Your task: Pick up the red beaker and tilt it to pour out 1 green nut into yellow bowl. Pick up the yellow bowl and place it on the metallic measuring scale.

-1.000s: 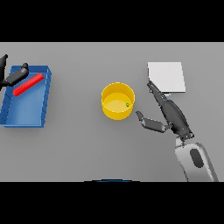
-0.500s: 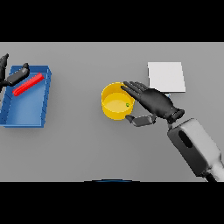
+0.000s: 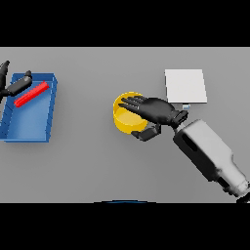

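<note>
You see the right hand (image 3: 155, 111) over the yellow bowl (image 3: 126, 119) in the middle of the table (image 3: 97, 166), fingers reaching across its top and thumb curled under its near rim, while the red beaker (image 3: 31, 94) lies in the blue tray (image 3: 27, 132) at the left beside the left hand (image 3: 13, 86), whose fingers you cannot tell about, and the scale (image 3: 185, 86) sits far right.

We see even, bright, diffuse light over the grey table (image 3: 97, 166), with no hot spots or glare on its matte surface. Shadows are faint: only a soft darkening under the right hand (image 3: 154, 111) where it covers the yellow bowl (image 3: 124, 123), and on the table around the blue tray. The white forearm shades to grey on its near side, suggesting light from above. The metallic measuring scale (image 3: 185, 86) at far right reads nearly flat white. Edges look soft throughout; we notice no bending at the borders.
</note>
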Robot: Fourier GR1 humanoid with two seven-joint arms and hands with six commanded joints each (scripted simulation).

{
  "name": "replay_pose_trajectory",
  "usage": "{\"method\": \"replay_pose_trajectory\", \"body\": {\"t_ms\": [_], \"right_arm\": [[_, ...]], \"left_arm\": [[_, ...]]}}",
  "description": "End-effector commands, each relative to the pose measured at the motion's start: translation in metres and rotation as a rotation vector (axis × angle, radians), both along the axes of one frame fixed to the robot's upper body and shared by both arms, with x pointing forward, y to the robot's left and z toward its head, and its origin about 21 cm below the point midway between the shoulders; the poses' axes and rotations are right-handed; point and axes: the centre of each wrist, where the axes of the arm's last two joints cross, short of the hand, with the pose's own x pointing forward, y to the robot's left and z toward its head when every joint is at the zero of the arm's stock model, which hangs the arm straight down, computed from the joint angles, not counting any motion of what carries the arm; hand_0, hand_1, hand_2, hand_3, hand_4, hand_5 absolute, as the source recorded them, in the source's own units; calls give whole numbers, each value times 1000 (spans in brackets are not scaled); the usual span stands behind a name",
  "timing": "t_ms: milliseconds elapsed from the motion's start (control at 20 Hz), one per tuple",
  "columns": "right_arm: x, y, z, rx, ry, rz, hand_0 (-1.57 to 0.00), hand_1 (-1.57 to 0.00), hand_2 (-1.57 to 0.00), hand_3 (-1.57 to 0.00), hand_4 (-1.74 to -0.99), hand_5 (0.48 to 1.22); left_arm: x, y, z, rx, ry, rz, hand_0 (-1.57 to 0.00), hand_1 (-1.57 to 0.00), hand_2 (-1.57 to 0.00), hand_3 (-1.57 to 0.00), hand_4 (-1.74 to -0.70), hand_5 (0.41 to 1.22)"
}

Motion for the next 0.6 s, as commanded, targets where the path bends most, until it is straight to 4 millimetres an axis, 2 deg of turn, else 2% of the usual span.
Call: {"method": "replay_pose_trajectory", "body": {"t_ms": [0,150,300,450,550], "right_arm": [[2,-4,-4,-17,17,0,1,1,1,1,-1244,685],[8,6,-7,-60,41,28,1,1,1,1,-1260,679],[11,7,-13,-103,65,41,1,1,1,1,-1288,671],[12,12,-15,-148,72,52,1,1,1,1,-1303,674],[14,15,-13,-189,74,52,1,1,1,1,-1307,690]], "left_arm": [[1,-2,0,-3,-3,-6,1,1,1,1,-795,725],[1,1,4,7,-4,-7,1,1,1,1,-796,733],[1,-4,-1,-2,-5,-12,1,1,1,1,-798,735],[-1,4,6,4,-13,8,1,1,1,1,-799,738],[0,2,1,10,-9,-2,1,1,1,1,-797,735]]}}
